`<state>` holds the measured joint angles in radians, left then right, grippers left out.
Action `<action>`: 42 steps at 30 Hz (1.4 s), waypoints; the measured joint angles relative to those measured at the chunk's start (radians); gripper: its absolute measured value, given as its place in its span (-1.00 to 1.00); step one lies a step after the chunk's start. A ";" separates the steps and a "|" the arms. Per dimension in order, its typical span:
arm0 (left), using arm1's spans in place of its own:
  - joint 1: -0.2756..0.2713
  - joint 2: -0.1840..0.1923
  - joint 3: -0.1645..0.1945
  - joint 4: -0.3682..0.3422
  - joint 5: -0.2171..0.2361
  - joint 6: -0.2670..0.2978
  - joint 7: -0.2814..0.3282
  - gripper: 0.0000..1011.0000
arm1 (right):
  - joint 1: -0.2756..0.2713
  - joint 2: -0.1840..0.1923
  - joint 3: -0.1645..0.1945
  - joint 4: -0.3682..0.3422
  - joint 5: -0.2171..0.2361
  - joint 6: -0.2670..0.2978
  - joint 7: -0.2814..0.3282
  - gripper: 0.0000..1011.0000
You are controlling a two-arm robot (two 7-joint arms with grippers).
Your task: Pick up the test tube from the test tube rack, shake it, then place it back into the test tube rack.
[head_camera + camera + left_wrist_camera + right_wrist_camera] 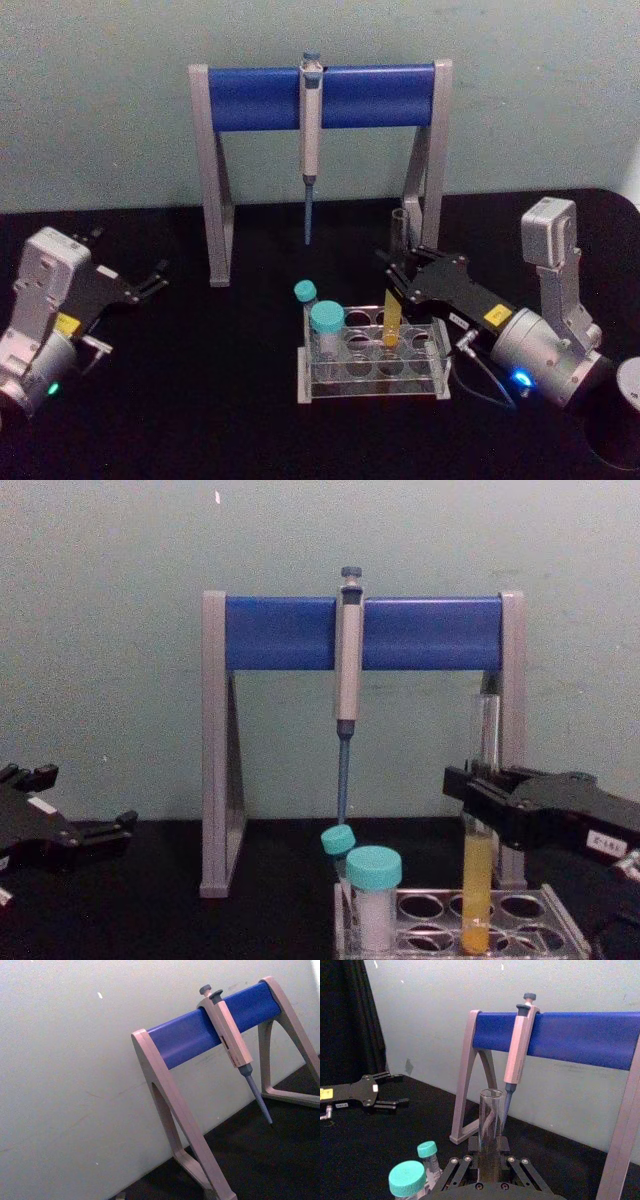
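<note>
Test tube (478,880), yellow liquid, in rack (370,391), grasped by right gripper (397,287); left gripper (152,281) released.

**What the hand, clear glass and picture edges keep from sight**

Closed round the test tube (391,325), the right hand (396,283) covers its middle in the head and chest views. In the right wrist view the hand's own body hides the tube's lower part. The clear upper glass is hard to trace against the pipette stand (320,97) leg behind it. The test tube rack (372,393) is cut by the chest view's lower edge, so whether the tube's round end touches its floor cannot be told. The teal-capped vials (408,1178) lose their bodies at the right wrist view's edge. The left hand (153,280) runs off the chest view's left edge.
</note>
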<state>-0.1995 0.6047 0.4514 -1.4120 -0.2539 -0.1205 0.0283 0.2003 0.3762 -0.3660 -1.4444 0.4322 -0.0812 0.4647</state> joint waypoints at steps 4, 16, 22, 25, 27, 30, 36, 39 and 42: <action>0.000 0.000 0.000 0.000 0.000 0.000 0.000 1.00 | 0.000 -0.004 -0.002 0.010 0.000 0.002 -0.001 -0.55; 0.000 0.000 0.000 0.000 0.000 0.000 0.000 1.00 | 0.003 -0.019 -0.005 0.040 -0.001 0.007 -0.006 -0.55; 0.000 0.000 0.000 0.000 0.000 0.000 0.000 1.00 | 0.004 -0.022 -0.006 0.049 -0.002 0.009 -0.006 -0.55; 0.000 0.000 0.000 0.000 0.000 0.000 0.000 1.00 | 0.004 -0.023 -0.006 0.052 -0.002 0.009 -0.006 -0.54; 0.000 0.000 0.000 0.000 0.000 0.000 0.000 1.00 | 0.004 -0.024 -0.006 0.054 -0.002 0.010 -0.006 -0.54; 0.000 0.000 0.000 0.000 0.000 0.000 0.000 1.00 | 0.004 -0.026 -0.007 0.056 -0.003 0.010 -0.006 -0.54; 0.000 0.000 0.000 0.000 0.000 0.000 0.000 1.00 | 0.007 -0.028 -0.008 0.061 -0.007 0.013 -0.008 -0.55; 0.000 0.000 0.000 0.000 0.000 0.000 0.000 1.00 | 0.007 -0.028 -0.008 0.061 -0.009 0.013 -0.011 -0.54; 0.000 0.000 0.000 0.000 0.000 0.000 0.000 1.00 | 0.007 -0.028 -0.008 0.061 -0.009 0.013 -0.011 -0.55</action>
<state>-0.1995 0.6047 0.4513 -1.4120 -0.2539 -0.1206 0.0283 0.2072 0.3478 -0.3743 -1.3837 0.4229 -0.0680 0.4537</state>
